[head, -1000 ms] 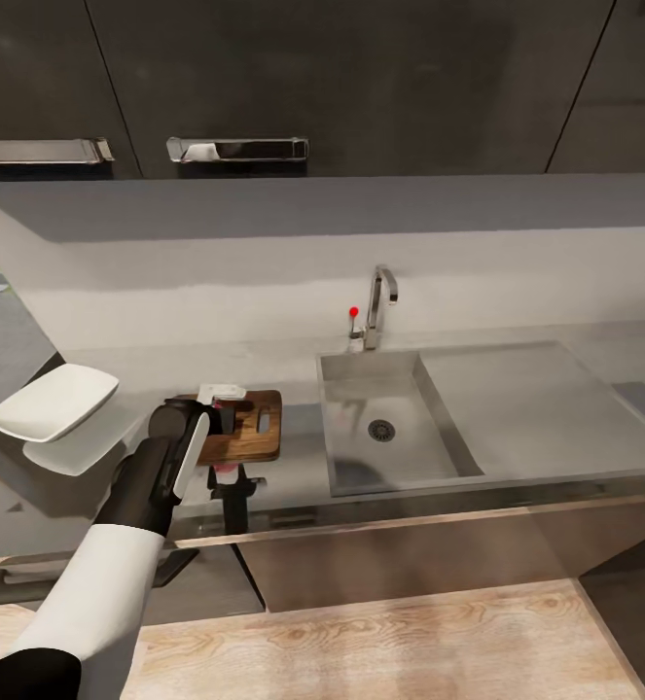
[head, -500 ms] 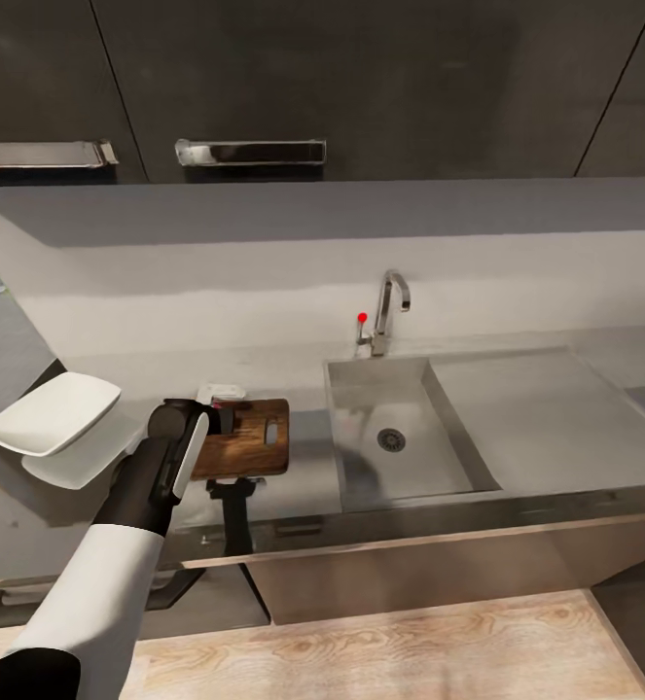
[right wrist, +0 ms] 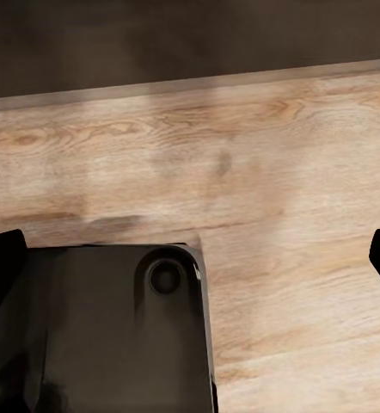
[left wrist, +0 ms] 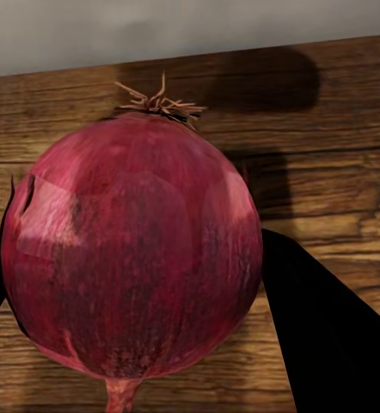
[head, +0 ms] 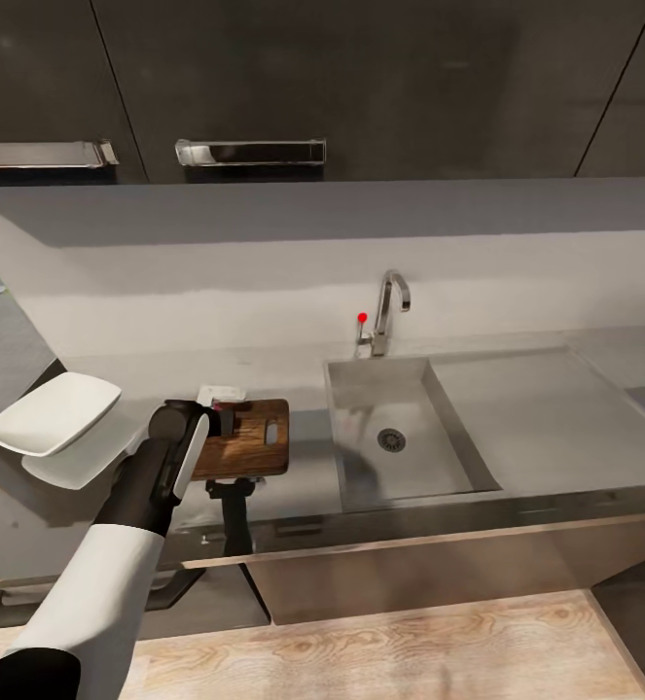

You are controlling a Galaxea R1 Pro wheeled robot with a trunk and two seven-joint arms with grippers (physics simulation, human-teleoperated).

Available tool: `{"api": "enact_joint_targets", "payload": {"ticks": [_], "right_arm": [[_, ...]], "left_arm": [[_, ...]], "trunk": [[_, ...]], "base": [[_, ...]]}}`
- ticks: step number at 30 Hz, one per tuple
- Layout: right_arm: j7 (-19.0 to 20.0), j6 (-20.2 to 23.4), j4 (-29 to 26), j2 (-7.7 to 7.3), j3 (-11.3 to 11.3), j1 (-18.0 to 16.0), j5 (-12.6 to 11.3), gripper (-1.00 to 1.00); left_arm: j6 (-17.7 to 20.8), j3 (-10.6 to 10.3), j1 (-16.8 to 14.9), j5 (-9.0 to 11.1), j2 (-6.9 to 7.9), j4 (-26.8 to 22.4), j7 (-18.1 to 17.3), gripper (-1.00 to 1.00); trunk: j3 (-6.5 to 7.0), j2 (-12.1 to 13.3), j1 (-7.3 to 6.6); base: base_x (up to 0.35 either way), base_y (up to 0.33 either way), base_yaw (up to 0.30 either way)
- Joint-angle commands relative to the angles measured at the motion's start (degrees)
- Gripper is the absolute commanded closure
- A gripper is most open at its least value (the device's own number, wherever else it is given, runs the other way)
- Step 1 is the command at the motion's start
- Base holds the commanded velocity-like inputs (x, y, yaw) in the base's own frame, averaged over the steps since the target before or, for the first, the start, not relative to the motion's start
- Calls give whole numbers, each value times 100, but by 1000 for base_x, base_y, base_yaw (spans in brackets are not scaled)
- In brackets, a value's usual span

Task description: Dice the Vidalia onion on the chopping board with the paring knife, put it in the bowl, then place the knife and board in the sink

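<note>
Black base plate (right wrist: 113, 331) over floorboards (right wrist: 267, 155)

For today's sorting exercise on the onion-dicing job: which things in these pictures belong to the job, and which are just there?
Belonging to the job:
onion, between the left gripper fingers over the board
chopping board
bowl
sink
countertop

Just there:
tap
cabinet handles
wood floor
</note>
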Motion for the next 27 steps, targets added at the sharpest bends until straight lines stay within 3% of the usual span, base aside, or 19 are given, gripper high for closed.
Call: {"api": "enact_joint_targets", "payload": {"ticks": [1, 27], "right_arm": [[60, -6, -16, 8, -49, 0, 7, -100], [60, -11, -18, 8, -49, 0, 7, -100]], "left_arm": [[26, -7, -5, -6, 0, 0, 16, 100], [9, -16, -5, 2, -17, 216, 25, 100]], "trunk": [[-9, -11, 4], [-71, -11, 4]], "base": [[0, 0, 0], [0, 0, 0]]}}
